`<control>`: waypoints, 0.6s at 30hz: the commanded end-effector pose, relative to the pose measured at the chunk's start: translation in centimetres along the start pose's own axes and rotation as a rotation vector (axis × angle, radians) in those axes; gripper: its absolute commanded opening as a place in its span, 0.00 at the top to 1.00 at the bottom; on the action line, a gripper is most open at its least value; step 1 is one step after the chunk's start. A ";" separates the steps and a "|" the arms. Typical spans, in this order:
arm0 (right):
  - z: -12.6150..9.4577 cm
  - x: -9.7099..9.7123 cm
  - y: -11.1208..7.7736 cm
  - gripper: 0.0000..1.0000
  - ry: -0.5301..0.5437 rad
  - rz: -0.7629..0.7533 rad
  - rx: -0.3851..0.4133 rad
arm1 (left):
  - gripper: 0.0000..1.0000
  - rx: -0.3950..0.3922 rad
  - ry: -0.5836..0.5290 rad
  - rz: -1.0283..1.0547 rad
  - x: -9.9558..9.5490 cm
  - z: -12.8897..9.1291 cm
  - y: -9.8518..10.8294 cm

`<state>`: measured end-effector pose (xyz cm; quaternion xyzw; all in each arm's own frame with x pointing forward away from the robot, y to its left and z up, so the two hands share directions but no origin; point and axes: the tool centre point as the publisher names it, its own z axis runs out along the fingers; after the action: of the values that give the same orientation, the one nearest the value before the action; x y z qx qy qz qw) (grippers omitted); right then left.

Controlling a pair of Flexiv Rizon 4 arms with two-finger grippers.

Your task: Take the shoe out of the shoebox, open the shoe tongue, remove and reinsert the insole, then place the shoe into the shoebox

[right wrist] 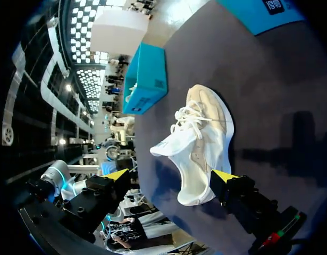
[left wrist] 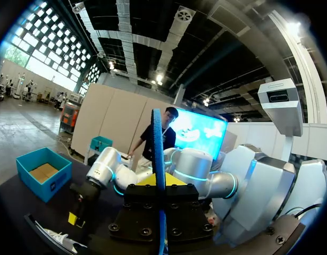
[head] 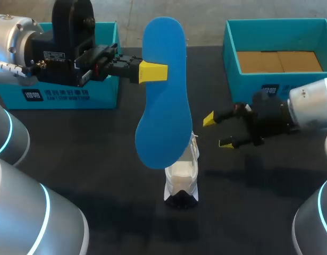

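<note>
A long blue insole (head: pixel 163 90) hangs above the table, and my left gripper (head: pixel 152 71) is shut on its edge near its far end. In the left wrist view the insole (left wrist: pixel 159 159) shows edge-on between the yellow tips of my left gripper (left wrist: pixel 161 181). The white and beige shoe (head: pixel 182 178) stands on the black table under the insole's near end. To the shoe's right my right gripper (head: pixel 217 132) is open and holds nothing. In the right wrist view the shoe (right wrist: pixel 200 138) lies on the table just ahead of my right gripper (right wrist: pixel 171 175), tongue pulled up.
An open teal shoebox (head: pixel 231 53) with a brown cardboard floor stands at the back right. A second teal box (head: pixel 73 95) sits at the back left under my left arm. The table (head: pixel 99 159) is black.
</note>
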<state>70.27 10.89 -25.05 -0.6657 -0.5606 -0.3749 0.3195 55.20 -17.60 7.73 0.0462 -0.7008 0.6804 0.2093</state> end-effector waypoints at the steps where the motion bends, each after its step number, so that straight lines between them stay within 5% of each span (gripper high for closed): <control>1: -0.3 -0.2 -0.1 0.00 0.052 0.015 0.001 | 1.00 -0.005 0.002 0.000 -0.2 0.1 -0.1; 18: -0.9 2.0 1.0 0.00 0.154 0.009 -0.014 | 1.00 -0.005 0.002 0.000 -0.2 0.1 -0.1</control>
<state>71.20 10.92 -22.91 -0.6414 -0.5290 -0.4252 0.3578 55.20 -17.60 7.73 0.0462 -0.7008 0.6804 0.2093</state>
